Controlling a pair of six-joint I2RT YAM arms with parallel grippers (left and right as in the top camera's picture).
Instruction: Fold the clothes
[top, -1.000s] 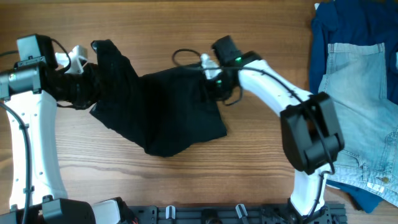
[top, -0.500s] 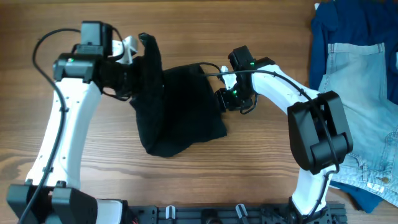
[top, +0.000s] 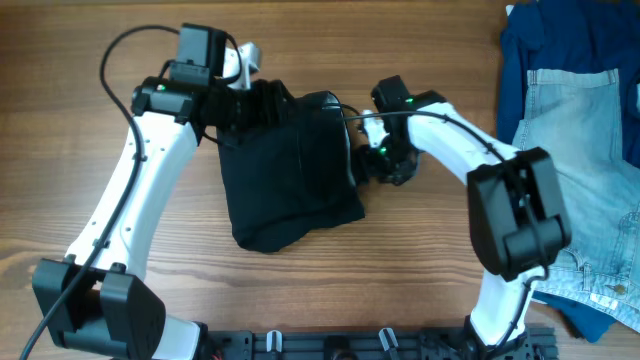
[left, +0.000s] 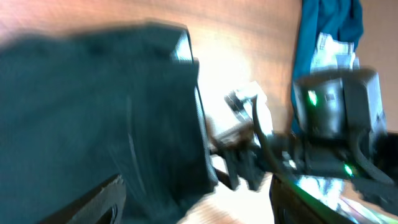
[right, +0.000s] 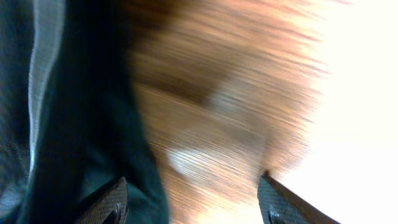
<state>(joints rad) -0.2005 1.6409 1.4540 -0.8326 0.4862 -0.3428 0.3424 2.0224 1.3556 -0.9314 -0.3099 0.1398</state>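
A black garment (top: 290, 175) lies in the middle of the wooden table, its left part doubled over onto the rest. My left gripper (top: 262, 98) hovers over its upper edge. In the left wrist view the left gripper (left: 199, 205) is open, its fingers far apart with the dark cloth (left: 93, 106) below them and nothing clamped. My right gripper (top: 385, 165) sits just off the garment's right edge. In the right wrist view the right gripper (right: 196, 199) is open over bare wood, with the cloth's edge (right: 74, 124) beside the left finger.
A pile of blue clothes with a pale denim piece (top: 570, 130) covers the table's right side. The right arm's black wrist (left: 336, 118) shows close by in the left wrist view. Both wrist views are blurred.
My left arm swept right, carrying the garment's left part over onto the rest, and its jaws went from shut to wide apart. The right gripper shifted slightly right, off the cloth's edge.
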